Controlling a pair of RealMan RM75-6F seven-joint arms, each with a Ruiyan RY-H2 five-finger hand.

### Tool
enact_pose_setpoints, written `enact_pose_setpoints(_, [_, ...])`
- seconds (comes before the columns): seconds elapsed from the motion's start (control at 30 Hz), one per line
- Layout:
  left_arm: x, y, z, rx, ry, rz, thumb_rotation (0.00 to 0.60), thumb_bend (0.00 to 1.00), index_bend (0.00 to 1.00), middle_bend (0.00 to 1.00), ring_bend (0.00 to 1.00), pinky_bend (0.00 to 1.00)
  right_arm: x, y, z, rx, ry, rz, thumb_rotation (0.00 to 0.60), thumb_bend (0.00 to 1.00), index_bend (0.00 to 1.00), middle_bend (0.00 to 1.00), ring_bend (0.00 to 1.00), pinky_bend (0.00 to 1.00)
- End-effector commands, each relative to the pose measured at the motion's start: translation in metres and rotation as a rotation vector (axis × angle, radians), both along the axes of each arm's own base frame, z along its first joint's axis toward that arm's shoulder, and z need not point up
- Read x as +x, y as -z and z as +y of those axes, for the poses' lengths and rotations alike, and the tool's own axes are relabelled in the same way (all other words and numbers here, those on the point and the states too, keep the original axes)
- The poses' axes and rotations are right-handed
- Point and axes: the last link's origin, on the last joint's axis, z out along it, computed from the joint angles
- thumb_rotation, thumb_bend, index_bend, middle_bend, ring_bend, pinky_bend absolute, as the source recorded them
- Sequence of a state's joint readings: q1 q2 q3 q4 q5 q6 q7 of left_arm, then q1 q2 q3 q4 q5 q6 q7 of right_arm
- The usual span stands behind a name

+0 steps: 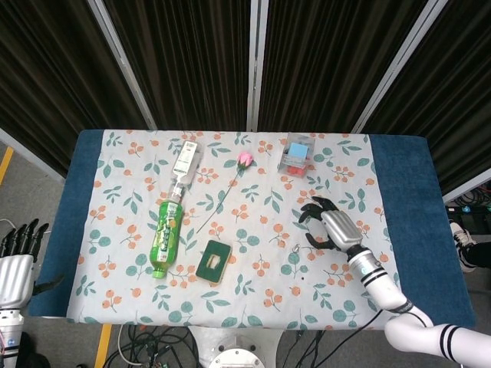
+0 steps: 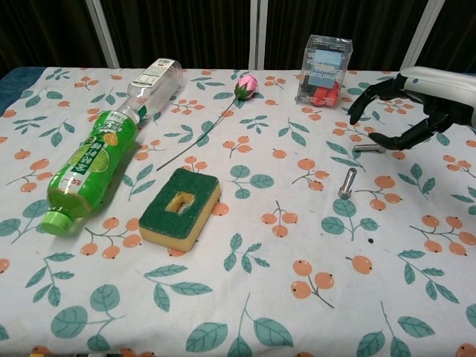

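Holding red and black items — clear box (image 2: 326, 68) stands upright.

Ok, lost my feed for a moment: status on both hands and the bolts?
Right hand raised, fingers spread, holding nothing. Left hand off the table's left edge, idle. Two bolts lie free on the cloth. Nothing blocking them.

A green plastic drink bottle (image 2: 88, 169) lies at the left of the frame, its base against a clear empty plastic bottle (image 2: 154, 84) further up. A green-topped yellow sponge (image 2: 181, 206) sits at centre, a pink long-stemmed rose (image 2: 246, 85) above it, a clear plastic box (image 2: 324, 70) upper right.
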State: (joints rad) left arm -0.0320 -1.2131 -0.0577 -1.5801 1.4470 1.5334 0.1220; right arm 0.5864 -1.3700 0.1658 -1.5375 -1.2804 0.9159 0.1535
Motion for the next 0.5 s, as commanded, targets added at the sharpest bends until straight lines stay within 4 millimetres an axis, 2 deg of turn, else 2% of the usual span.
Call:
enact_pose_setpoints(0.03, [0.0,0.0,-0.001,0.001,0.001,0.001,0.6,0.06,0.1,0.0,0.0,0.0,-0.013,-0.01,-0.022,-0.05,0.008,0.169,0.6,0.33,0.38,0.22,0.0,0.0])
enact_pose_setpoints(0.13, [0.001,0.0,-0.001,0.001,-0.002,0.003,0.6,0.06,0.1,0.0,0.0,0.0,-0.013,-0.004,-0.031,-0.055,-0.004,0.276,0.6,0.26,0.38,0.22,0.0,0.0])
enact_pose_setpoints(0.23, [0.001,0.0,-0.002,0.0,-0.002,0.004,0.6,0.06,0.1,0.0,0.0,0.0,-0.01,0.005,-0.037,-0.048,-0.017,0.352,0.6,0.23,0.38,0.21,0.0,0.0])
enact_pose_setpoints(0.5, [0.001,-0.001,-0.003,0.001,-0.007,0.004,0.6,0.06,0.1,0.0,0.0,0.0,0.0,0.026,-0.051,-0.09,-0.07,0.546,0.6,0.25,0.39,0.19,0.0,0.0])
